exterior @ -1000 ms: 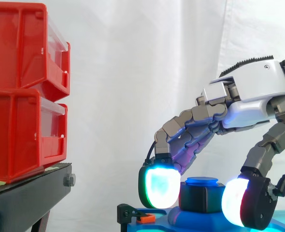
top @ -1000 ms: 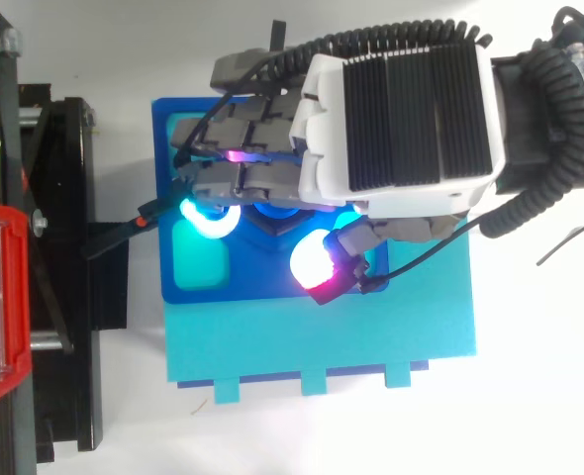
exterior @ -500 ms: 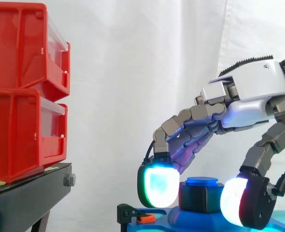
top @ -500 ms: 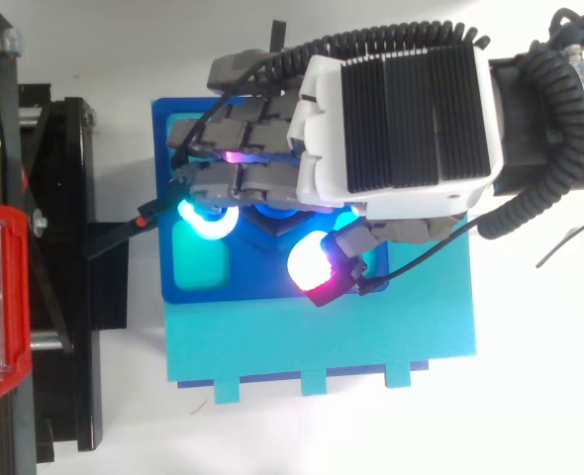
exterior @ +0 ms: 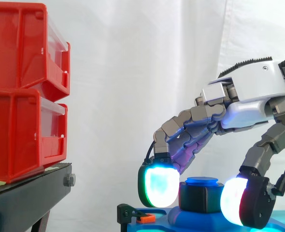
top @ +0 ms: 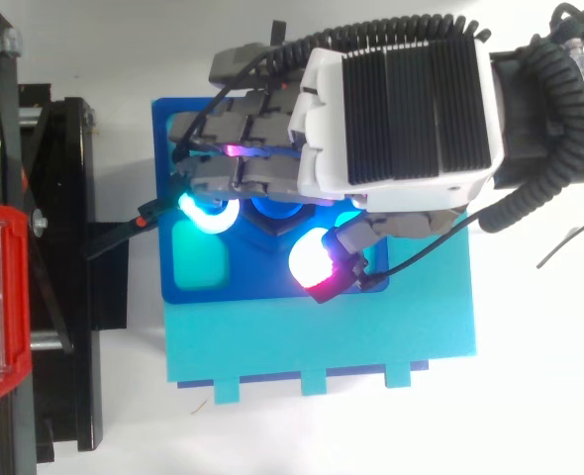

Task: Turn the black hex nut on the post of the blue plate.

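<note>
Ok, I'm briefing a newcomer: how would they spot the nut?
Right of the red bins lies a blue plate. On its post sits the nut, between the hand's glowing fingers. Among blue parts, it is black and flat-sided.

We can read no text, label, number or sign in either view.
</note>
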Tool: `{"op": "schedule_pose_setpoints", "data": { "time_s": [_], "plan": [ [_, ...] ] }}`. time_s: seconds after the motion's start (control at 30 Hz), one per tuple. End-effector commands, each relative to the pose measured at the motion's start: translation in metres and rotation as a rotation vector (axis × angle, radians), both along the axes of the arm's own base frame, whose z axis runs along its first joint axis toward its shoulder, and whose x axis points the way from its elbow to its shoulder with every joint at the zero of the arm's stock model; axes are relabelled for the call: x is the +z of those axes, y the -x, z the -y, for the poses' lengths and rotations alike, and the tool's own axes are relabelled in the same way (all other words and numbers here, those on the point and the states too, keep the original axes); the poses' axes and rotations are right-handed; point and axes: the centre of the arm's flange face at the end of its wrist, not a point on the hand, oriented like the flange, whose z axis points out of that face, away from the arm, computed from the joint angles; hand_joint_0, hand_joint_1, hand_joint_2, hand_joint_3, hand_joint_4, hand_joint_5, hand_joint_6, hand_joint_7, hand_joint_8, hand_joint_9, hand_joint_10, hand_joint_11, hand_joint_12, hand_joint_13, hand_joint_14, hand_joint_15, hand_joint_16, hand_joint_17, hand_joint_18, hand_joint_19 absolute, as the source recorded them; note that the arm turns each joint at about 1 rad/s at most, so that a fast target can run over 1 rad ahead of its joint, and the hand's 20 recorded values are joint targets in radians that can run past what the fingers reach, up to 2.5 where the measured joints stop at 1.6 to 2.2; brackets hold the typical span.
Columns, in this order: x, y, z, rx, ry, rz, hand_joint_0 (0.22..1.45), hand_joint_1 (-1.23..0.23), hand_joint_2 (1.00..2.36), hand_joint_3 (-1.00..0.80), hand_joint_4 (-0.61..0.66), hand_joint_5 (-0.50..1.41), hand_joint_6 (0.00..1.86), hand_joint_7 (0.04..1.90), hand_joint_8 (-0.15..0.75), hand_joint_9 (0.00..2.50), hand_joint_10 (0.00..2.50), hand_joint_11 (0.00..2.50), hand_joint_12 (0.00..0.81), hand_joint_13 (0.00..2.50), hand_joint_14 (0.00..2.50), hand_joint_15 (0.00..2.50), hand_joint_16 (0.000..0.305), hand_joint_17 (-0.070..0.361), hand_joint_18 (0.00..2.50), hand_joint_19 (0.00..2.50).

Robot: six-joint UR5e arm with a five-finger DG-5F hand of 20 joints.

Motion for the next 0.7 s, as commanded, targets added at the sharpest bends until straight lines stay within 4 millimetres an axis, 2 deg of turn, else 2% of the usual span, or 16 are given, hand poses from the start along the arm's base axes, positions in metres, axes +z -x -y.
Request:
{"op": "schedule_pose_setpoints", "data": {
  "time_s": [0.0, 0.5, 0.57, 0.63, 0.67],
  "plan": [
    [0.000, 0.000, 0.002, -0.001, 0.000, -0.001, 0.51, -0.89, 1.00, -0.50, 0.23, -0.22, 0.50, 0.98, 0.245, 0.40, 0.00, 0.00, 0.374, 0.57, 0.01, 0.17, 0.048, 0.109, 0.46, 0.24],
    [0.000, 0.001, 0.004, -0.004, 0.000, 0.000, 0.51, -0.89, 1.00, -0.50, 0.23, -0.22, 0.50, 0.98, 0.246, 0.40, 0.00, 0.00, 0.378, 0.57, 0.01, 0.17, 0.049, 0.109, 0.46, 0.24],
    [-0.016, -0.002, 0.004, -0.003, 0.000, -0.024, 0.51, -0.89, 1.00, -0.50, 0.23, -0.22, 0.50, 0.98, 0.246, 0.40, 0.00, 0.00, 0.379, 0.57, 0.01, 0.17, 0.049, 0.109, 0.46, 0.24],
    [-0.016, -0.002, 0.004, -0.003, 0.000, -0.021, 0.51, -0.89, 1.00, -0.50, 0.23, -0.22, 0.50, 0.98, 0.246, 0.40, 0.00, 0.00, 0.378, 0.57, 0.01, 0.17, 0.049, 0.109, 0.46, 0.24],
    [-0.023, -0.004, 0.005, -0.002, -0.003, -0.025, 0.51, -0.89, 1.00, -0.50, 0.23, -0.22, 0.50, 0.98, 0.245, 0.40, 0.00, 0.00, 0.378, 0.57, 0.01, 0.17, 0.049, 0.109, 0.46, 0.24]
  ]
}}
